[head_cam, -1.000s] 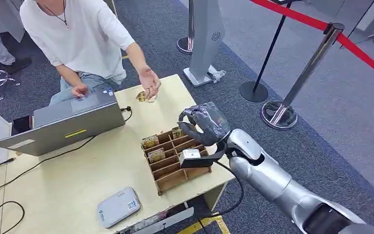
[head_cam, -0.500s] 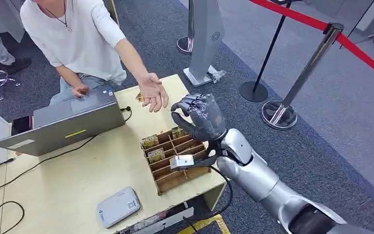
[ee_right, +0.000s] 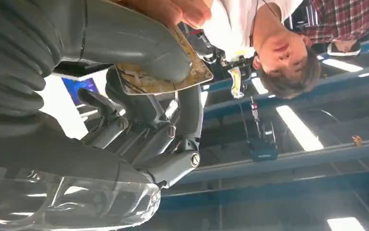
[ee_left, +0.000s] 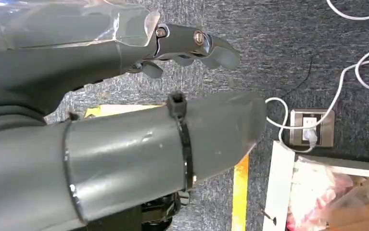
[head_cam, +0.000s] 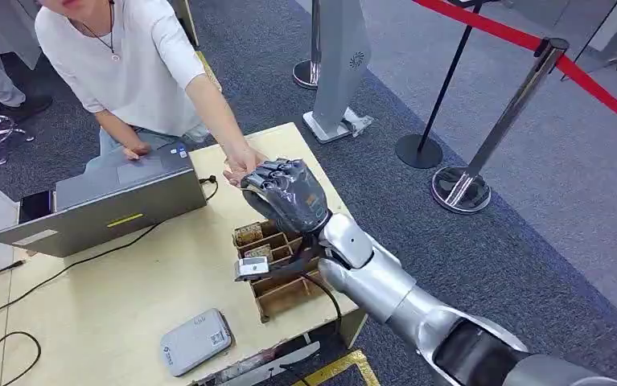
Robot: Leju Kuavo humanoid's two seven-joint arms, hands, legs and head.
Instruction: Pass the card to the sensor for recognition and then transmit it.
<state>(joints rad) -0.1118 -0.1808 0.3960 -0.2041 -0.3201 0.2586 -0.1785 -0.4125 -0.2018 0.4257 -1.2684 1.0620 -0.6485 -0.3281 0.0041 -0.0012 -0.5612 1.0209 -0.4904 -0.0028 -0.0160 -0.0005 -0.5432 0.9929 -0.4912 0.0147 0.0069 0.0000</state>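
Head view, laptop (head_cam: 104, 201): grey, lid up, at the left of the pale worktop (head_cam: 128, 297), a black cable trailing from its side.
Sensor (head_cam: 195, 341): flat grey box with rounded corners, lying near the worktop's front edge, well apart from the tray.
Person (head_cam: 132, 64): white top, seated behind the worktop; one hand on the laptop, the other hand (head_cam: 240, 165) reached out palm up to the robot's right hand.
Tray (head_cam: 285, 269): brown wooden divider tray right of centre on the worktop, cards standing in several of its slots.
Right hand (head_cam: 289, 197): dark, raised above the tray's far end, its fingers touching or just above the person's outstretched hand; silver arm entering from the lower right.
Card (ee_right: 160, 77): in the right wrist view, a tan printed card pinched between the thick grey thumb and the darker fingers (ee_right: 187, 120) of the right hand (ee_right: 124, 96); the person's fingertips (ee_right: 180, 9) lie against the thumb just beside the card's edge.
Stanchions (head_cam: 514, 112): one black post and one chrome post with a red belt, on the grey carpet at the right.
Left hand (ee_left: 182, 82): in the left wrist view, hanging above carpet, fingers partly curled, nothing visible in them; clenched or released, cannot tell.
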